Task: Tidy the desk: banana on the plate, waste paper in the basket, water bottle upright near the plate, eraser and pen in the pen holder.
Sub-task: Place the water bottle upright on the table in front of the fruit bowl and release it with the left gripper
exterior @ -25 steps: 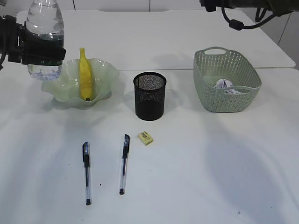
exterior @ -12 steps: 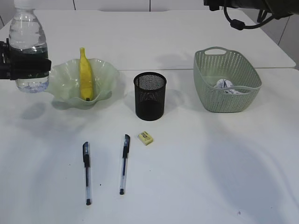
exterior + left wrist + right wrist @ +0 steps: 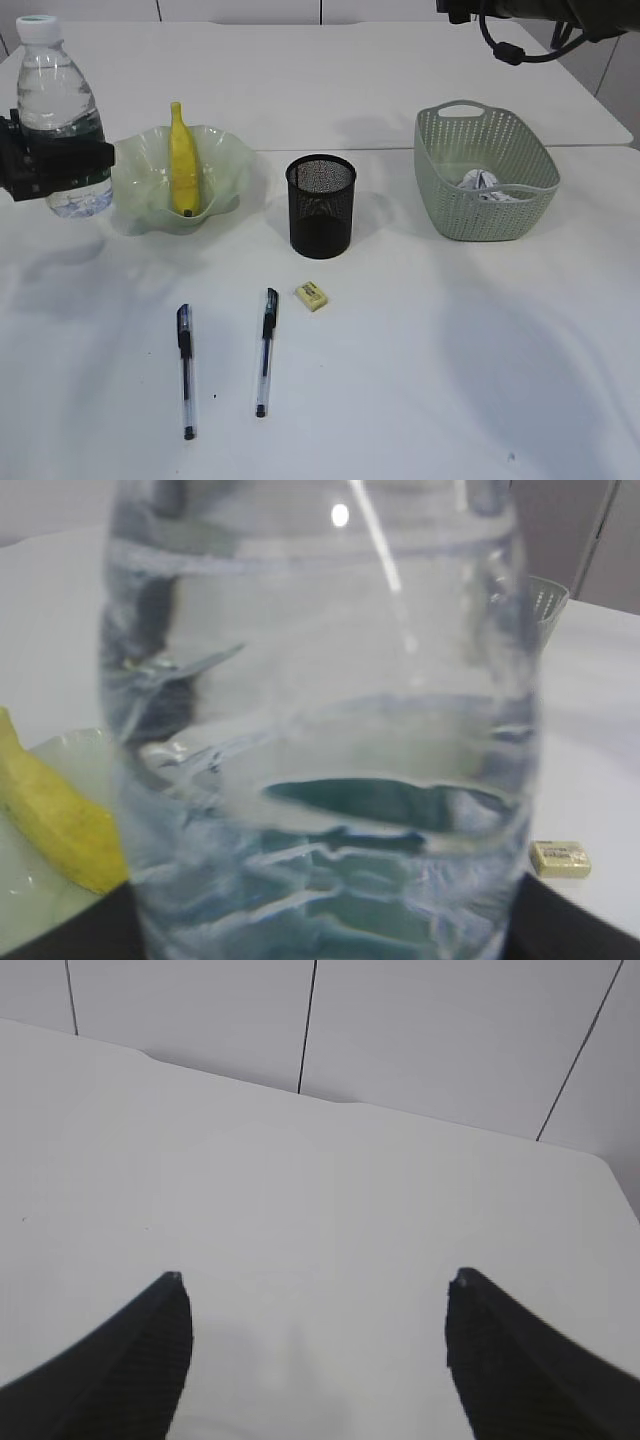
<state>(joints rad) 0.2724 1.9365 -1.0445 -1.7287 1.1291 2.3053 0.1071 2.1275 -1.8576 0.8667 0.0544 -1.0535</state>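
My left gripper (image 3: 58,160) is shut on the water bottle (image 3: 60,100), which is upright with its white cap on top. It hangs above the desk (image 3: 420,380), left of the plate (image 3: 232,152). The clear bottle (image 3: 320,700) fills the left wrist view. The banana (image 3: 182,160) lies in the plate. The waste paper (image 3: 480,183) sits in the basket (image 3: 470,215). The pen holder (image 3: 321,205) stands mid-desk, with the eraser (image 3: 311,295) and two pens (image 3: 185,370) (image 3: 265,350) in front of it. My right gripper (image 3: 318,1290) is open and holds nothing, over bare desk.
The right arm (image 3: 530,15) is raised at the top right, behind the basket. In the left wrist view the banana (image 3: 50,820) shows at left and the eraser (image 3: 560,858) at right. A seam between tabletops runs behind the basket.
The left gripper has carried the bottle leftward and down, from over the plate's left rim to beside it. The right arm has not visibly moved.
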